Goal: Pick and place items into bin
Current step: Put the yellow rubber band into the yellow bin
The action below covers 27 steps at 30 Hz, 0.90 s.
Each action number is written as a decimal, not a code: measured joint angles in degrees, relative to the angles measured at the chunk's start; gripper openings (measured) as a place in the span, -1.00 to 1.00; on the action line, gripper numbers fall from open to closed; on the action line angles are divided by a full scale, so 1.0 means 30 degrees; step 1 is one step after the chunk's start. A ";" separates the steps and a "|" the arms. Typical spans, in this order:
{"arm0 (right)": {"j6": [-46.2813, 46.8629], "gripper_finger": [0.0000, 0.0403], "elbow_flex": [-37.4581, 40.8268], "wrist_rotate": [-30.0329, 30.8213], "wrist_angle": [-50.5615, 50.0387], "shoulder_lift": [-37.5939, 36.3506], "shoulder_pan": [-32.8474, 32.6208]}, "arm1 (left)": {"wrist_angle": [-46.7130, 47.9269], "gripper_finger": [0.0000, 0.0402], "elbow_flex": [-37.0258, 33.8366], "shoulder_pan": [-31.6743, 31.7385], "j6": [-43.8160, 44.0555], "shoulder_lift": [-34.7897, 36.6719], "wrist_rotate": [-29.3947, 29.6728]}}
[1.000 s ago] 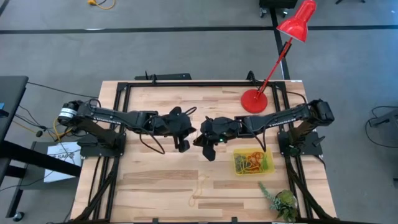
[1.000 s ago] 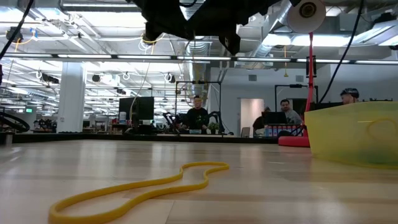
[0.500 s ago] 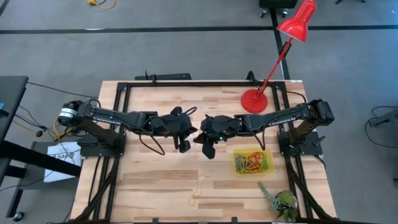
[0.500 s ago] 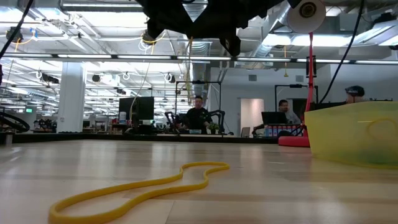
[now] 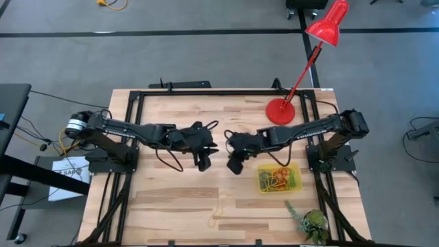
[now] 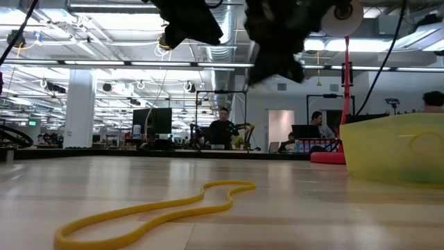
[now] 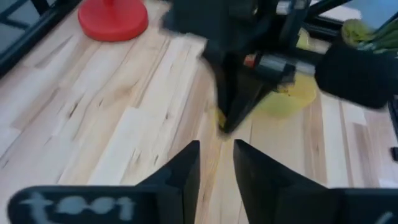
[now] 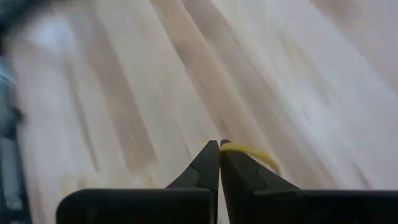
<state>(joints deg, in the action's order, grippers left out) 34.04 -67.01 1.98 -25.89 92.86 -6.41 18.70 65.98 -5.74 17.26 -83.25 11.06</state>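
My right gripper [image 8: 219,144] hangs over the middle of the table [image 5: 235,166], shut on a yellow rubber band [image 8: 249,152]. My left gripper [image 7: 216,146] faces it from the table's left [image 5: 204,163], open, with nothing between its fingers. The yellow translucent bin [image 5: 279,178] stands to the right of the right gripper with several coloured bands in it. Another yellow band [image 6: 159,208] lies flat on the wood near the front edge [image 5: 219,208]. My right gripper pinches the yellow band between its two fingers at their free ends; a short curve of it [image 8: 239,149] shows beside the tips. The fingers slant down. The band is clear of the table; how much of it hangs below, I cannot tell.
A red lamp stands on its round base [image 5: 280,111] at the back right, its arm leaning out over the table's edge. A green plant sprig [image 5: 309,221] lies at the near right corner. Bare wood stretches across the near left of the table.
My right gripper has tipped further downward and sunk a little, drawing away from my left gripper toward the table's right; in the low view it now reaches lower than before. My left arm has kept its place.
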 joint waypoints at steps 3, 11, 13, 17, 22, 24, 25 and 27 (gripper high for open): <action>0.1688 -0.99 0.0004 -0.0229 -0.4044 -0.0605 -0.0376 | 0.0011 -0.50 -0.0022 0.0000 0.0576 -0.0041 0.0187; 0.7024 -1.00 0.0004 -0.2246 -1.3911 -0.4430 -0.3013 | -0.0127 -0.48 -0.0015 0.0022 0.1097 -0.0034 0.0630; 0.8738 -1.00 0.0004 -0.2254 -1.4612 -0.5110 -0.3946 | -0.0217 -0.48 -0.0015 0.0022 0.1157 -0.0034 0.0636; 1.1714 -1.00 0.0004 -0.1381 -1.4743 -0.5448 -0.6009 | -0.0245 -0.48 -0.0015 0.0022 0.1165 -0.0034 0.0646; 1.4064 -1.00 0.0004 -0.1049 -1.4578 -0.4102 -0.8053 | -0.0323 -0.48 -0.0015 0.0029 0.1172 -0.0034 0.0695; 1.4299 -1.00 0.0004 -0.1056 -1.4558 -0.3318 -0.8552 | -0.0518 -0.48 -0.0015 0.0029 0.1165 -0.0034 0.0695; 1.4308 -1.00 0.0004 -0.1101 -1.4499 -0.2923 -0.8729 | -0.0692 -0.48 -0.0015 0.0029 0.1143 -0.0034 0.0695; 1.4315 -1.00 0.0004 -0.1129 -1.4201 -0.2073 -0.8846 | -0.0833 -0.48 0.0000 0.0029 0.1001 -0.0034 0.0695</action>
<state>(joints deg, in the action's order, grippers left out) 76.99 -67.00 -1.41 -68.49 86.64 -32.95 16.20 65.98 -5.65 20.26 -83.35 13.15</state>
